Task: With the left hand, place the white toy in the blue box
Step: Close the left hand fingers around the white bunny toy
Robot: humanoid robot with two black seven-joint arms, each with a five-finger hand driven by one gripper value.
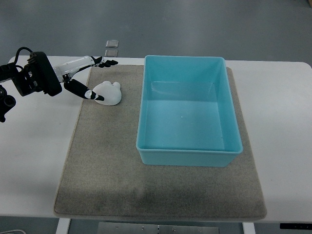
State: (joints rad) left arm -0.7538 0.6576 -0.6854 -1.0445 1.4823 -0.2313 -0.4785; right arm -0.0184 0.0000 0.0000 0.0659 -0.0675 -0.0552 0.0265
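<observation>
one left hand (80,75), fingers spread, thumb touching white toy (108,92); toy's ears point away from robot.

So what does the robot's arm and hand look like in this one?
Only the left arm shows. Its wrist is a boxy black block with black cables looping behind it. The left robot hand has slim white finger segments with black joints and black tips. No markings are readable.
</observation>
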